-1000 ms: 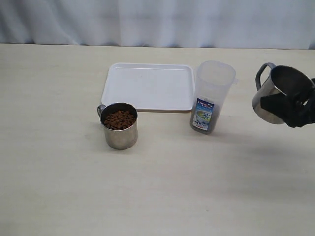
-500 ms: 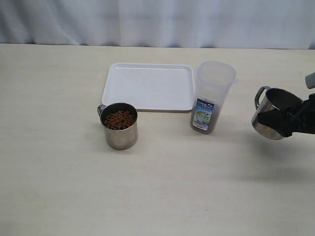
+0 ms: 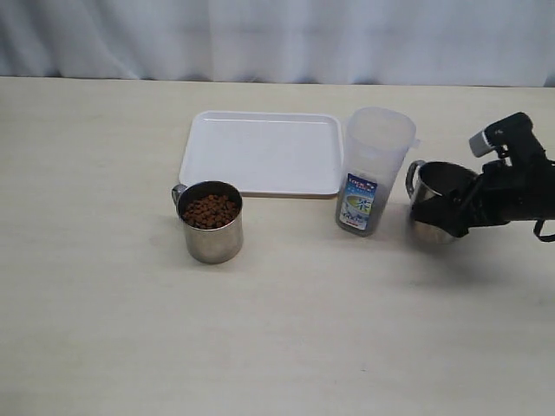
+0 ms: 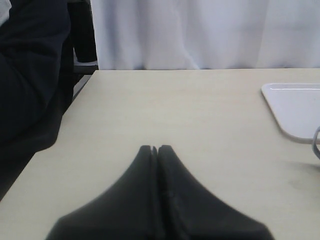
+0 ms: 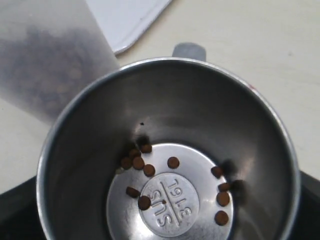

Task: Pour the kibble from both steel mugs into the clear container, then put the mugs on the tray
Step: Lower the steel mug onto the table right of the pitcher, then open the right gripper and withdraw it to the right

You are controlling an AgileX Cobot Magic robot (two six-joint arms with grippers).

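Stamp [image 5: 169, 202] "SUS 316L" — steel mug [image 5: 190, 105] floor

The kibble-filled mug [image 3: 212, 243] and near-empty mug [image 5: 200, 110] were polished, reflective steel; tray [image 3: 260, 152] was smooth, glossy white plastic; container [image 3: 377, 147] was cloudy translucent plastic; surface [image 3: 277, 329] looked matt, pale, wood-grained.

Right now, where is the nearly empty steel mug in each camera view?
Exterior view: the nearly empty steel mug sits right of the clear container, gripped by the right gripper.
Left wrist view: not in it.
Right wrist view: it fills most of the picture, seen from above, a few kibble pellets inside.
Shared landmark: the white tray shows in all three.
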